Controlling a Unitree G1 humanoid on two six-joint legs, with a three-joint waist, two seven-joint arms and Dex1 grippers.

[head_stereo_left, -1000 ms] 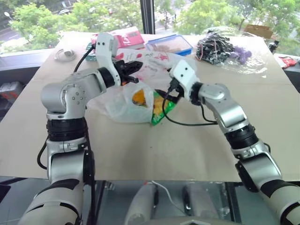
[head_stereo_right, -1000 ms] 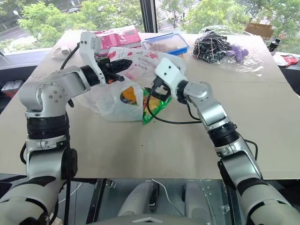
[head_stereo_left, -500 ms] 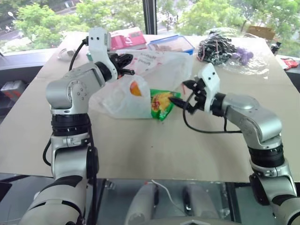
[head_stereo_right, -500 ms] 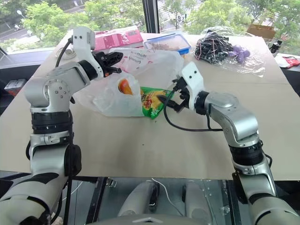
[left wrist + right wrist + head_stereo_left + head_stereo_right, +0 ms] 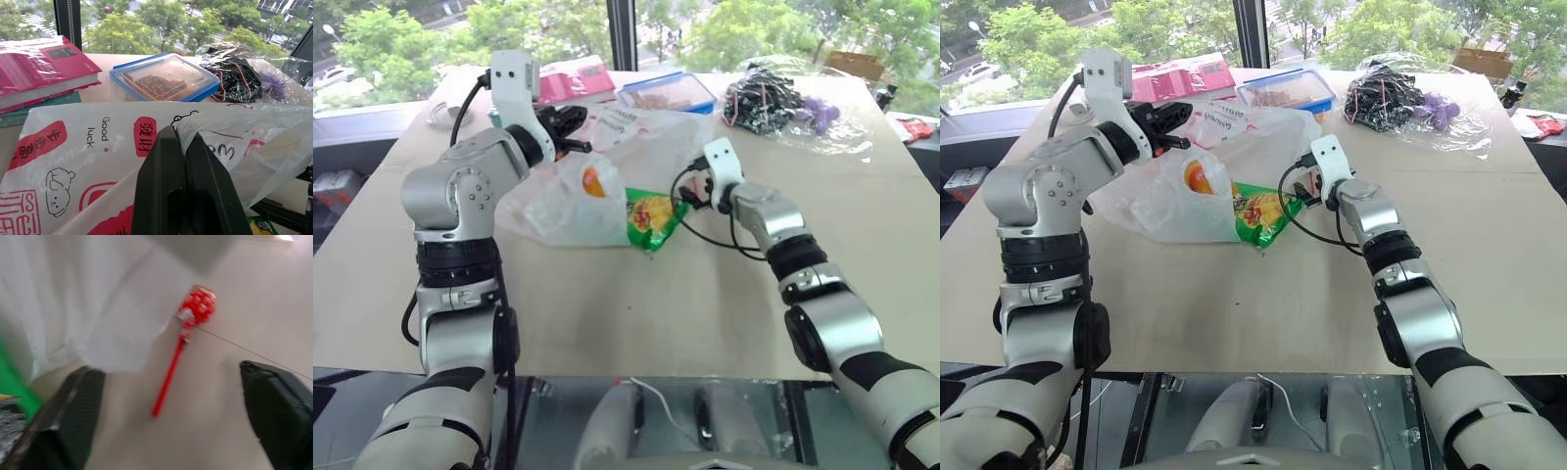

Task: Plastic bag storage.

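Note:
The plastic bag [image 5: 563, 206] lies crumpled on the table, white and thin with red print, with an orange thing [image 5: 592, 183] showing through it. My left gripper [image 5: 572, 121] holds the bag's upper edge lifted; in the left wrist view its fingers [image 5: 168, 171] are shut on the film. A green snack packet [image 5: 653, 213] sticks out at the bag's right side. My right gripper [image 5: 689, 192] hovers low just right of the packet. In the right wrist view its fingers [image 5: 73, 421] stand wide apart and hold nothing, with a small red thing on a stick [image 5: 195, 308] on the table beyond.
Behind the bag are a blue-lidded clear box [image 5: 666, 93] and a red book [image 5: 573, 78]. A clear bag of dark cords and purple things [image 5: 778, 103] sits at the back right, a white cable [image 5: 445, 113] at the back left. The table's near half [image 5: 636, 313] is bare.
My right gripper left the bag's mouth, swung out to the right, then went forward and down beside the green packet. The left gripper still holds the bag's edge up.

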